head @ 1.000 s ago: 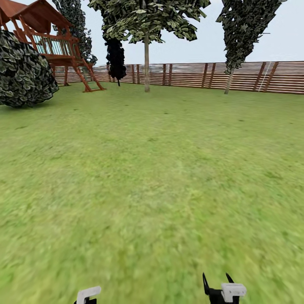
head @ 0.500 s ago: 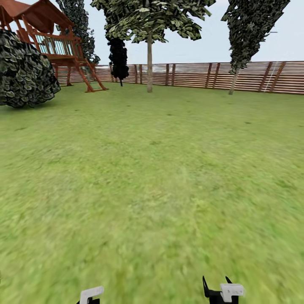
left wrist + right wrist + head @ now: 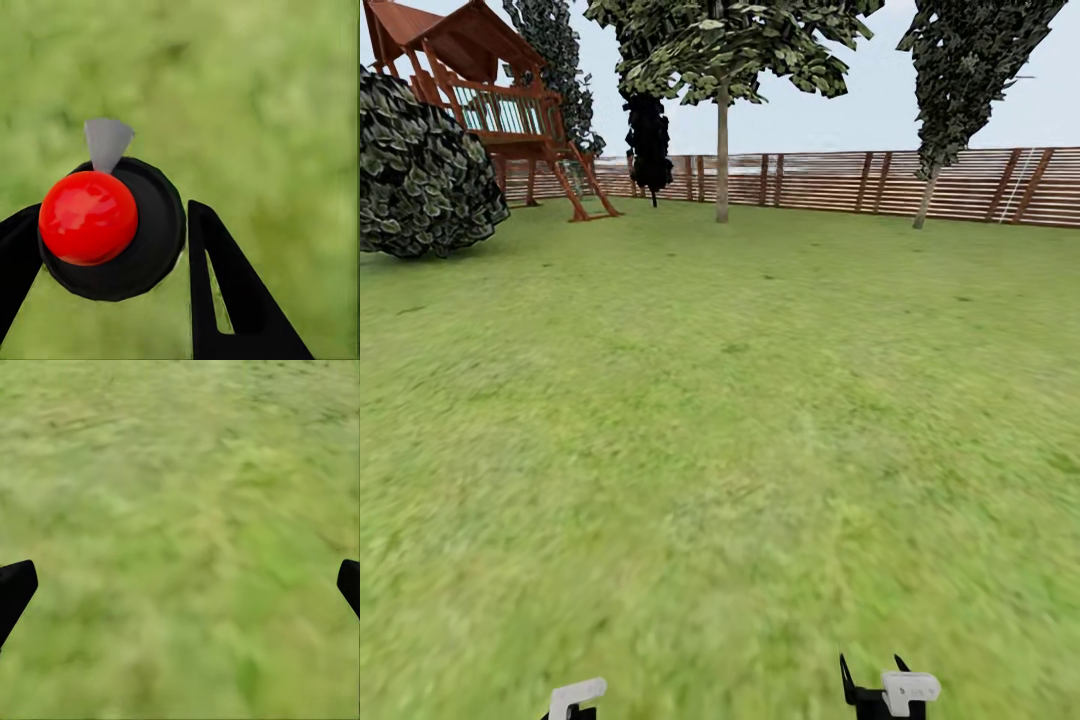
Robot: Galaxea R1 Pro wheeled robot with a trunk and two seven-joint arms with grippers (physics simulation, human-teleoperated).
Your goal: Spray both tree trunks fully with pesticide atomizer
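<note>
The pesticide atomizer (image 3: 88, 217), a black bottle with a red cap and a small grey nozzle, sits between the two black fingers of my left gripper (image 3: 109, 219), which is shut on it above the grass. In the head view the left wrist's white part (image 3: 572, 695) peeks in at the bottom edge. My right gripper (image 3: 872, 670) hangs low over the lawn, and its wrist view shows it open (image 3: 180, 577) with only grass between the fingertips. Two trees stand far off by the fence, one with a pale straight trunk (image 3: 722, 150), the other (image 3: 928, 200) further right.
Green lawn (image 3: 720, 420) stretches ahead to a brown slat fence (image 3: 840, 180). A round dark bush (image 3: 420, 170) and a red wooden play tower (image 3: 490, 110) stand at the far left. A small dark shrub-like tree (image 3: 648, 140) is near the fence.
The whole head view has drifted a little, so fence, trees and bush sit slightly further right and lower: the camera moved. Both grippers keep their places in the picture.
</note>
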